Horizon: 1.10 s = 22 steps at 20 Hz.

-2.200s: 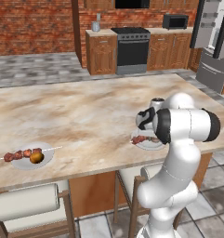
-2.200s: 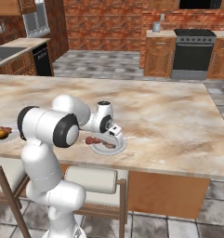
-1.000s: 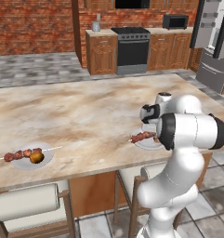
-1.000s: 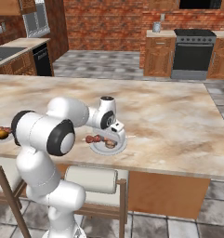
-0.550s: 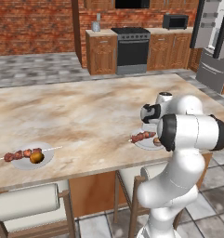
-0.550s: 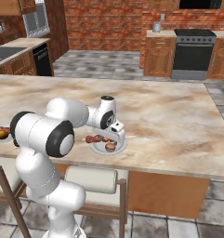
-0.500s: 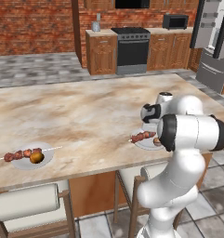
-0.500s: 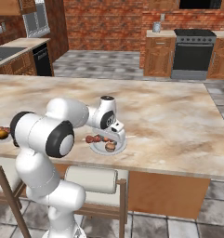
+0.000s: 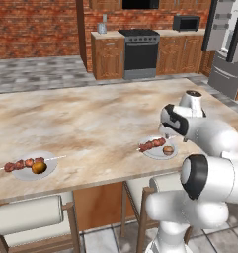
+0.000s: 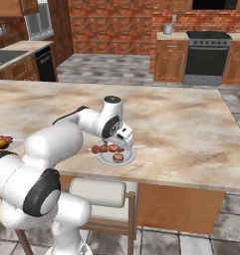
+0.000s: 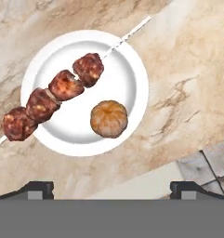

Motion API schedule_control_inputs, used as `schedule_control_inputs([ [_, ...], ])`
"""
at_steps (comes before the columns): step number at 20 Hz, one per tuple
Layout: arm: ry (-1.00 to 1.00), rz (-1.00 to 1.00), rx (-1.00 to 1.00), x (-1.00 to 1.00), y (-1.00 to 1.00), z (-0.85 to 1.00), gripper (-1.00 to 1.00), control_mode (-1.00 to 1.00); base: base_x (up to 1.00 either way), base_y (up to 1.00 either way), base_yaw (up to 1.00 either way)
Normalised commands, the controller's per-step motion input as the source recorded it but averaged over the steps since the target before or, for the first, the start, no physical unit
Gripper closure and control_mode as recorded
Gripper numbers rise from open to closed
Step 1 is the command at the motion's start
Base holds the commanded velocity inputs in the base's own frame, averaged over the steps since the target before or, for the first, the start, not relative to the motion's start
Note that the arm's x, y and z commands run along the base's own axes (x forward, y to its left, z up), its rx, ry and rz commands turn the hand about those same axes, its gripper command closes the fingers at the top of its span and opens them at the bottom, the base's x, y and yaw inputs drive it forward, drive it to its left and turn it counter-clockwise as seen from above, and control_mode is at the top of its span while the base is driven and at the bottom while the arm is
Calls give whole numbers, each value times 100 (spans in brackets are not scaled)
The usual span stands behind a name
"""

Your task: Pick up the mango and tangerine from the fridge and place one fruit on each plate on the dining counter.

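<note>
The small dull-orange tangerine (image 11: 109, 119) lies on the near white round plate (image 11: 127, 79), beside its meat skewer (image 11: 53, 95), on the marbled worktop (image 9: 91, 118). The end effector (image 11: 111, 188) hangs above, fingers apart and empty, higher than a moment ago; best withdraw straight upward, clear of the skewer.

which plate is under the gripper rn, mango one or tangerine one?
The tangerine one: the plate near the counter's right end, with the paler tangerine beside its skewer. The open gripper hovers above it; the mango plate sits far left.

Black stove (image 9: 141, 48) (microwave (image 9: 185, 22) nearby) against brick wall (image 9: 34, 27).
</note>
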Motion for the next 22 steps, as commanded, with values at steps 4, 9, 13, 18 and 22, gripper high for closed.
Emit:
schedule_control_inputs([
  [4, -27, 1, 0, -100, 0, 79, -100, -100, 0, 0, 0],
  [9, -27, 0, 0, -95, 5, 84, -100, -100, 0, 0, 0],
  [13, -26, 0, 0, -95, 8, 78, -100, -100, 0, 0, 0],
  [18, -25, 0, 0, -91, 12, 77, -100, -100, 0, 0, 0],
  [22, -30, 0, 0, -90, 13, 71, -100, -100, 0, 0, 0],
])
